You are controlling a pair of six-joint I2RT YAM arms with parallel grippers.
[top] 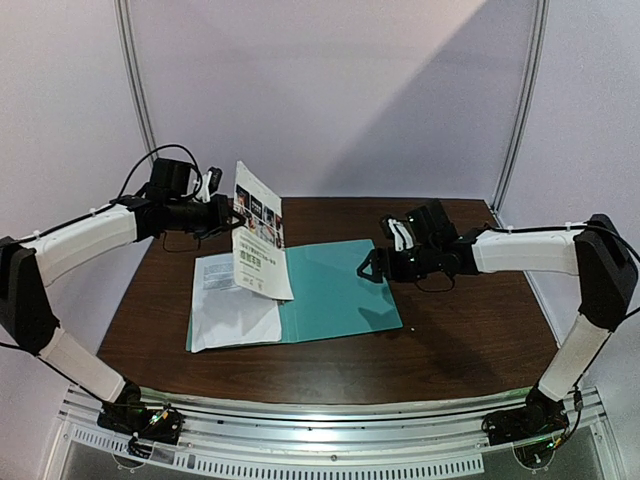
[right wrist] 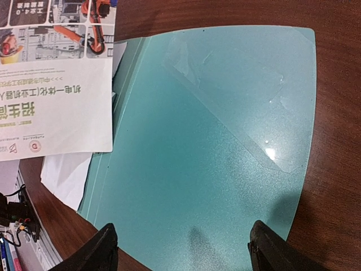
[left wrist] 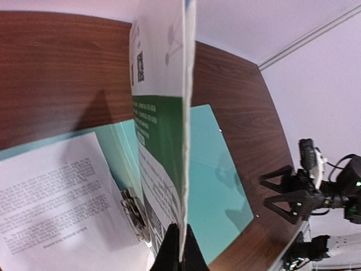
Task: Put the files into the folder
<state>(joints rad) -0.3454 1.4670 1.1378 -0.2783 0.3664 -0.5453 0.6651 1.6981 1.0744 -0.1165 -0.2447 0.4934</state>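
The left gripper [top: 222,213], its arm reaching in level, is clenched on the colour-photo sheet [top: 258,235], held near upright over the spine of the open folder [top: 340,290]; the sheet's lower edge perhaps touches it. The plain sheet [top: 228,305] lies on the left flap. The right gripper [top: 372,265] hangs released above the right flap, with bare desk [top: 470,330] beyond its edges.

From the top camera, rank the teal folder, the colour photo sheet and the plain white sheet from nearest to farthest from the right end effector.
1. teal folder: its right flap lies directly under the right end effector.
2. colour photo sheet: held upright by the left end effector, over the spine.
3. plain white sheet: flat on the folder's left half, farthest left.
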